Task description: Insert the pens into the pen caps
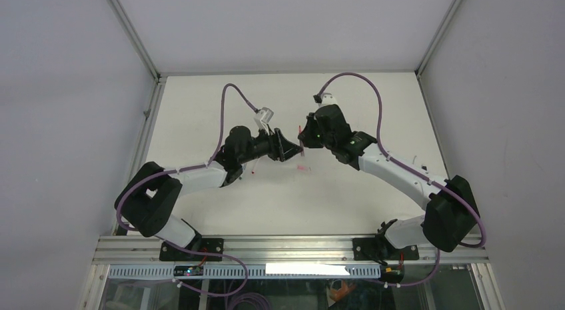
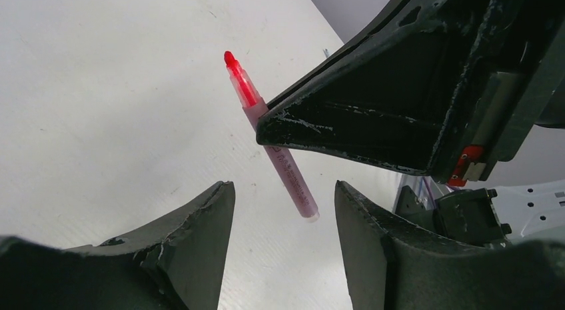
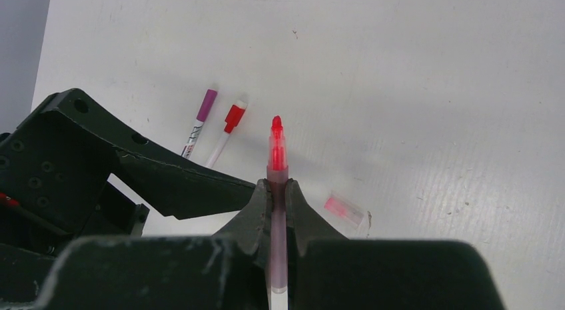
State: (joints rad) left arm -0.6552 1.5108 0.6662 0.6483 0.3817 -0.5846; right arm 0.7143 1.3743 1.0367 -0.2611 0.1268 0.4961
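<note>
Right end effector (image 3: 278,190) is shut tight on a red pen (image 3: 277,157), gripping the barrel partway along so the bare red tip juts out above the desk (image 1: 346,190). The left end effector (image 2: 285,190) faces it from just beside, jaws parted and holding nothing; the pen's rear end hangs in front of that gap without touching either finger.

By my reading, this pen is not capped yet. A small pink cap (image 3: 344,211) lies loose on the desk near the two end effectors, and nothing grips it. Two more pens lie side by side further off, one with a purple end (image 3: 201,120) and one with a red end (image 3: 230,120). They look as if their caps are on, though I cannot be certain. Fetching the loose cap and pushing it on appears to be what is left.

Both arms meet over the middle of the desk, well clear of the side walls and metal rails. Bare desk lies to the far side and to the right. The tight spot is between the two end effectors themselves.
</note>
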